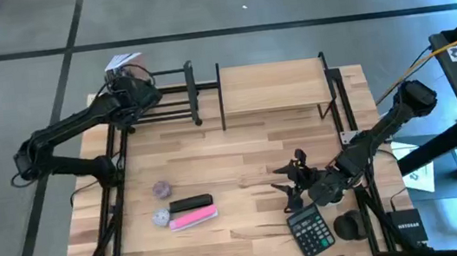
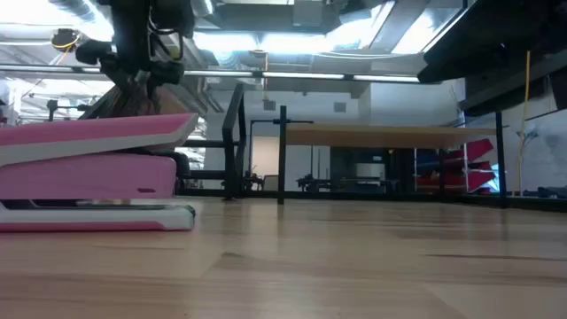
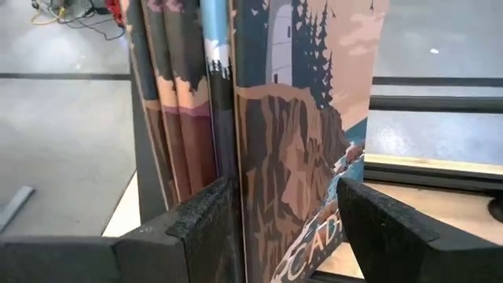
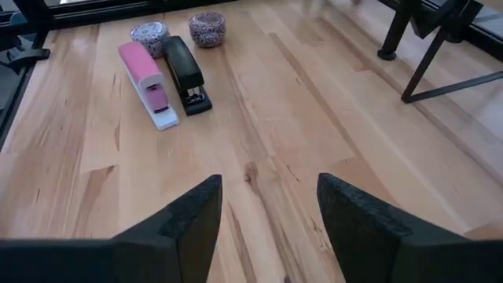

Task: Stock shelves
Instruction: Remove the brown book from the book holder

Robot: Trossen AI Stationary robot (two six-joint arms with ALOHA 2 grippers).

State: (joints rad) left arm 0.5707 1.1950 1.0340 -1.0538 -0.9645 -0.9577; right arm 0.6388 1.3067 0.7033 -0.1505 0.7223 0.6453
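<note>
The shelves stand at the table's far edge: a light wood shelf (image 1: 274, 87) on black posts and, to its left, a low black bar rack (image 1: 167, 92). My left gripper (image 1: 132, 92) is at the rack's left end. In the left wrist view it (image 3: 284, 196) is open around an illustrated book (image 3: 299, 118) that stands upright beside several thinner books (image 3: 177, 102). My right gripper (image 1: 292, 181) hangs open over the table's near right part, with nothing between its fingers (image 4: 269, 185). My left gripper has one finger (image 3: 206, 216) at the book's spine corner (image 3: 236, 157) and the other (image 3: 377, 220) in front of the cover's far edge. I cannot tell whether either finger touches the book. The book stands upright.
A pink stapler (image 1: 194, 218) and a black stapler (image 1: 190, 203) lie side by side near the left front, with two small round tins (image 1: 161, 190) (image 1: 161, 216) beside them. A calculator (image 1: 311, 230) and a black round object (image 1: 350, 225) lie at the near right.
</note>
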